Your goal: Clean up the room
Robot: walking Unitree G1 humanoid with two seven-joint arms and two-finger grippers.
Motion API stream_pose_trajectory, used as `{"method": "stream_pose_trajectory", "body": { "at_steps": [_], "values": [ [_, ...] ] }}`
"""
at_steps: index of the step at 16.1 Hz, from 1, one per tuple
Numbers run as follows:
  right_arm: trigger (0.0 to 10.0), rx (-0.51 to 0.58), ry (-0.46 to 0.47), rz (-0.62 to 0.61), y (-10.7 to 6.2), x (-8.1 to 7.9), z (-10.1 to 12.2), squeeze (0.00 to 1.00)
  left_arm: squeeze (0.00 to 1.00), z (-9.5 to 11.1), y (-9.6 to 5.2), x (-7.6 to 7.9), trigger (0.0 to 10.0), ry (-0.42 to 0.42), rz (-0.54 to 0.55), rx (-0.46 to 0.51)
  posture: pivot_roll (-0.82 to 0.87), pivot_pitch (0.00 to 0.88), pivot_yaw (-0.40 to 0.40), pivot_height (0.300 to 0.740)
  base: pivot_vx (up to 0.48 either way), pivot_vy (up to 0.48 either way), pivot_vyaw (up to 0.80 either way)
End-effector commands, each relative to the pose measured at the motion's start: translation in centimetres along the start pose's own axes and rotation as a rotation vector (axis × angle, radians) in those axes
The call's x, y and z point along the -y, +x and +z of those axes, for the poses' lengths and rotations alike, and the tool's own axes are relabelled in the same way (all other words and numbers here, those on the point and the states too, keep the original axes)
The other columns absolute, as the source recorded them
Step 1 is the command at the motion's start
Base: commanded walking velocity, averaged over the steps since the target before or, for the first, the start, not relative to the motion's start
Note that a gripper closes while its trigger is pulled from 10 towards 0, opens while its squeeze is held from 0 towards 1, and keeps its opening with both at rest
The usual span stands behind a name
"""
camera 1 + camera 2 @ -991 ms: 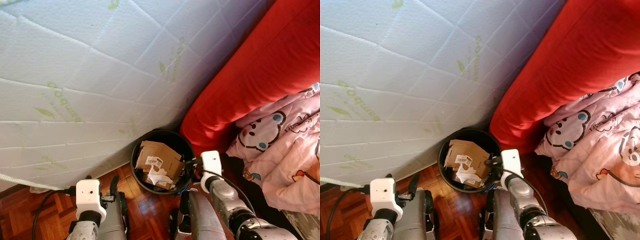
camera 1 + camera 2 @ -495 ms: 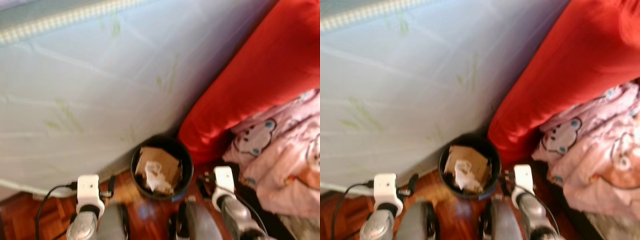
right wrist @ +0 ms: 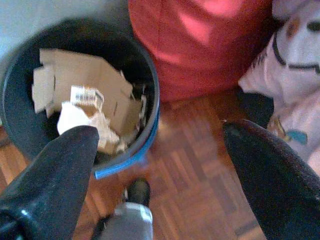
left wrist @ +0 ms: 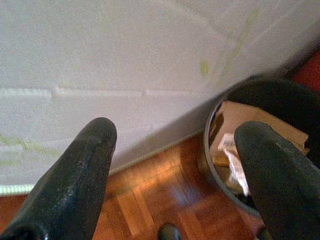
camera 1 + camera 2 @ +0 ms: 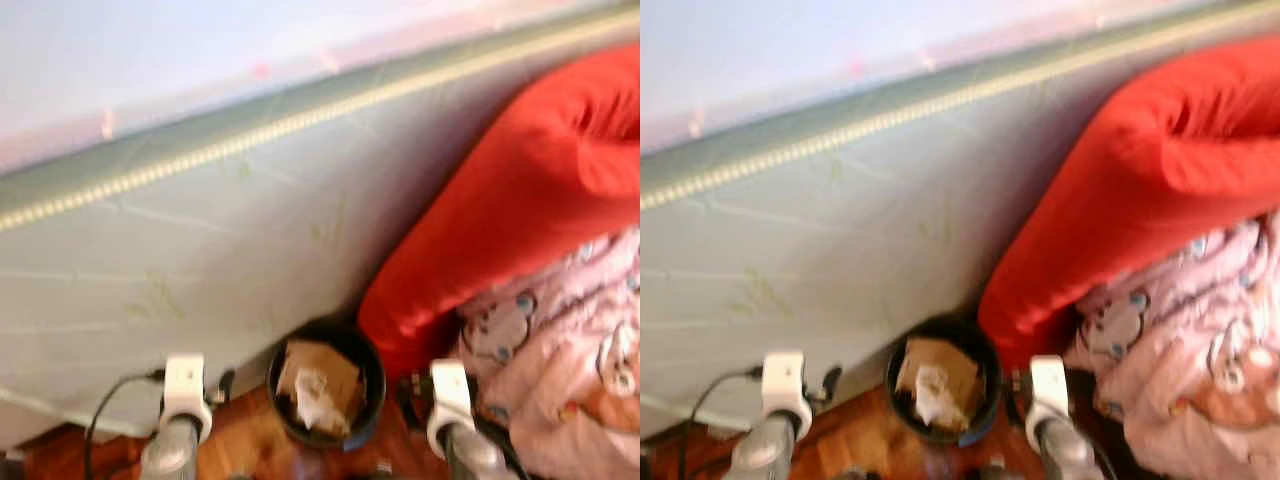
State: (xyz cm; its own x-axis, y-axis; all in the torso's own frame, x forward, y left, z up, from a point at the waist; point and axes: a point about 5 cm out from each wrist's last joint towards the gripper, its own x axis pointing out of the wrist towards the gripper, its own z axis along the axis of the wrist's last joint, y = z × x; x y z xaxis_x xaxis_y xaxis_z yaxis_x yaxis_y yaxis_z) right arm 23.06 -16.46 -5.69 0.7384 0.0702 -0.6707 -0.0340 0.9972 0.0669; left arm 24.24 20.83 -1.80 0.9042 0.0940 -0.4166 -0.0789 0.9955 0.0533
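Note:
A black round bin (image 5: 325,395) stands on the parquet floor against the mattress, holding flattened cardboard (image 3: 95,95) and crumpled white paper (image 3: 75,117). My left gripper (image 4: 175,170) hangs low to the left of the bin, open, with nothing between its fingers (image 4: 75,180). My right gripper (image 3: 160,165) hangs to the right of the bin, above the floor, open and empty too. In the blurred eye views the white wrist blocks (image 5: 185,385) (image 5: 448,393) flank the bin.
A white quilted mattress (image 5: 200,270) stands on its edge behind the bin. A red cushion (image 5: 500,210) leans at the right, with a pink cartoon blanket (image 5: 560,360) below it. A black cable (image 5: 105,420) trails at the left. Parquet floor (image 4: 150,200) lies around the bin.
The camera has tilted up, with blur: the mattress's top edge and the wall came into view and the bin sits lower in the picture. Both grippers stay open beside the bin.

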Motion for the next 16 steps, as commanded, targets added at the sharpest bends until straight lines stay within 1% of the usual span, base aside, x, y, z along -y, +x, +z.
{"method": "stream_pose_trajectory", "body": {
  "at_steps": [1,3,4,5,6,9,11,12,14,15,16],
  "values": [
    [10.0,-0.063,0.037,-0.02,-0.7,0.7,-2.1,0.0,0.0,-2.5,-0.8,-0.5,10.0,-0.003,0.003,-0.114,0.04,0.062,-0.054,0.74,0.0,0.0,0.0],
    [10.0,-0.087,0.05,-0.038,-1.0,1.2,-2.9,0.0,0.0,-3.5,-1.0,-0.6,10.0,0.013,0.003,-0.173,0.04,0.029,-0.051,0.74,0.0,0.0,0.0],
    [10.0,-0.118,0.067,-0.076,-1.4,2.1,-3.8,0.0,0.0,-4.4,-1.1,-0.6,10.0,0.028,-0.002,-0.23,0.04,0.0,-0.046,0.74,0.0,0.0,0.0],
    [10.0,-0.133,0.082,-0.11,-1.8,3.4,-4.1,0.0,0.0,-4.8,-1.2,-0.6,10.0,0.038,-0.009,-0.264,0.04,0.0,-0.043,0.74,0.0,0.0,0.0],
    [10.0,-0.143,0.09,-0.125,-2.0,3.9,-4.3,0.0,0.0,-5.0,-1.2,-0.5,10.0,0.045,-0.011,-0.28,0.04,0.0,-0.042,0.74,0.0,0.0,0.0],
    [10.0,-0.152,0.111,-0.141,-1.9,3.6,-4.3,0.0,0.0,-5.4,-1.2,-0.7,10.0,0.068,-0.02,-0.332,0.02,0.0,-0.035,0.74,0.0,0.0,0.0],
    [10.0,-0.167,0.107,-0.147,-1.9,3.5,-4.6,0.0,0.0,-5.5,-1.2,-0.5,10.0,0.08,-0.031,-0.344,0.01,0.0,-0.026,0.74,0.0,0.0,0.0],
    [10.0,-0.175,0.112,-0.143,-2.1,3.2,-5.1,0.0,0.0,-5.7,-1.2,-0.4,10.0,0.091,-0.041,-0.352,0.01,0.0,-0.016,0.74,0.0,0.0,0.0],
    [10.0,-0.189,0.123,-0.139,-2.2,2.7,-5.7,0.0,0.0,-5.7,-1.3,-0.6,10.0,0.097,-0.04,-0.357,0.01,0.0,0.0,0.74,0.0,0.0,0.0],
    [10.0,-0.199,0.12,-0.132,-2.3,2.5,-6.1,0.0,0.0,-5.8,-1.3,-0.7,10.0,0.101,-0.039,-0.36,0.01,0.0,0.004,0.74,0.0,0.0,0.0],
    [10.0,-0.212,0.106,-0.114,-2.5,2.1,-6.5,0.0,0.0,-6.0,-1.5,-1.0,10.0,0.124,-0.049,-0.378,-0.01,0.001,0.011,0.74,0.0,0.0,0.0]
  ]
}}
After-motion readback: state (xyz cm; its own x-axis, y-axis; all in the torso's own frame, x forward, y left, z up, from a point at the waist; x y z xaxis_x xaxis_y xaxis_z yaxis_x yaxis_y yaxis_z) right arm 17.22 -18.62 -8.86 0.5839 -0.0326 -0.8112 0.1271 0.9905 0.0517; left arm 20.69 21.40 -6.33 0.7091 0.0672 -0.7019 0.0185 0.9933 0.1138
